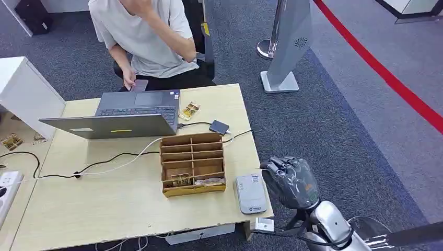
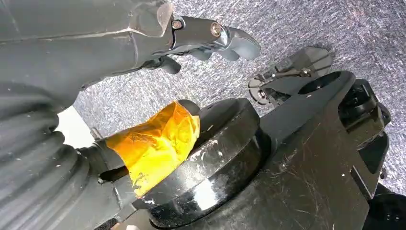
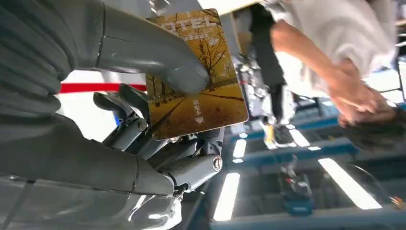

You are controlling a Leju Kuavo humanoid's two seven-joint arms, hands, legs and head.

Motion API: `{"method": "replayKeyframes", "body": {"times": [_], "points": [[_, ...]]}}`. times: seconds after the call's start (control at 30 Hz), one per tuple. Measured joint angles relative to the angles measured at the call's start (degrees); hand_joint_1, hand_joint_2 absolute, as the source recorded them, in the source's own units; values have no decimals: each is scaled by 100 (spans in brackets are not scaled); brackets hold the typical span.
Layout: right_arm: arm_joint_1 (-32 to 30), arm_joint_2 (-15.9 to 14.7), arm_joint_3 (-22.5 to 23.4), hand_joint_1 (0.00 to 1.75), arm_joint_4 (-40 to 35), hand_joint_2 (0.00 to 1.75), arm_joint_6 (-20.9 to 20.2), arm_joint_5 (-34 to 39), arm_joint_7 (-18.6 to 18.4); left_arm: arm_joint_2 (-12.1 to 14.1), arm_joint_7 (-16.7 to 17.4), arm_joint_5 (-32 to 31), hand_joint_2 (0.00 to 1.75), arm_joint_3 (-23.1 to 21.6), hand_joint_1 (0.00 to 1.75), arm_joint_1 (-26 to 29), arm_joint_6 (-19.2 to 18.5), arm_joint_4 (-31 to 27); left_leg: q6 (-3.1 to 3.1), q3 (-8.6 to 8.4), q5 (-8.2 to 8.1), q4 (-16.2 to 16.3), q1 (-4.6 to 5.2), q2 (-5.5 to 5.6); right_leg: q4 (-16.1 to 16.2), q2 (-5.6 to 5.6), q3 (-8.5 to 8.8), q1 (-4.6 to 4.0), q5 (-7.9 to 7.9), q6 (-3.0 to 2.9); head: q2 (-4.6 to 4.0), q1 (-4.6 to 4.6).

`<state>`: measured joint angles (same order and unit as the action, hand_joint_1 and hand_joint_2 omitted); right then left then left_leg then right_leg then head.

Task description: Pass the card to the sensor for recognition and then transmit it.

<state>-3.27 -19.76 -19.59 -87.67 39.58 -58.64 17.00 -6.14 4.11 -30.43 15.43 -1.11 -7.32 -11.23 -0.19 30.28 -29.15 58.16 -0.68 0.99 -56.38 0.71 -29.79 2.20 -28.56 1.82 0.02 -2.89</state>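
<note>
My right hand (image 1: 290, 180) hovers just past the table's right front corner, close beside the grey-white card sensor (image 1: 249, 193) lying flat there. In the right wrist view the thumb and fingers of this hand (image 3: 143, 143) pinch a yellow hotel card (image 3: 196, 81) printed with autumn trees. My left hand (image 2: 95, 52) hangs over grey carpet with its fingers apart and nothing in them; yellow tape (image 2: 158, 143) wraps its thumb.
A wooden divided box (image 1: 192, 163) with cards in its front slots stands left of the sensor on the light wooden table (image 1: 104, 204). Behind it are an open laptop (image 1: 125, 117), cables and a small grey device (image 1: 219, 127). A person (image 1: 149, 36) sits at the far side.
</note>
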Motion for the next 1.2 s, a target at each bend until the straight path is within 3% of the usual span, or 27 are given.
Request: {"method": "replayKeyframes", "body": {"times": [0.27, 0.47, 0.97, 1.17, 1.2], "points": [[-276, 157, -122, 175, 598, 175, 2, -787, -376, -31, 2, -159, 175, 66, 0, -6, -7, 0, -1, -2, 4, 0, 0, -6, -1, 7, 3, 1, 1, 0, 0, -2], [-167, 454, -507, 175, 1427, 175, 2, -794, -422, -39, 2, -212, 175, 74, 0, -11, -7, 0, -1, -1, 4, 0, 0, -4, -2, 6, 3, 1, 1, -1, 0, 0], [88, 763, -786, 175, 2174, 175, 74, -916, -514, -46, 42, -234, 175, 94, 0, -14, -2, 0, -1, -10, 4, 0, 0, -11, -2, 13, 6, 1, 1, -1, 0, -2], [137, 960, -747, 175, 2275, 175, 83, -1314, -295, -55, 55, -302, 175, 133, 0, -16, -4, 0, -2, -12, 4, 0, 0, -11, -3, 13, 10, 1, 1, -1, 0, -2], [147, 1001, -679, 175, 2150, 175, 74, -1211, -78, -55, 57, -339, 175, 136, 0, -14, -13, 0, -1, 4, 6, -1, 1, -10, -10, 13, 18, 1, 6, -1, 0, 0]]}}
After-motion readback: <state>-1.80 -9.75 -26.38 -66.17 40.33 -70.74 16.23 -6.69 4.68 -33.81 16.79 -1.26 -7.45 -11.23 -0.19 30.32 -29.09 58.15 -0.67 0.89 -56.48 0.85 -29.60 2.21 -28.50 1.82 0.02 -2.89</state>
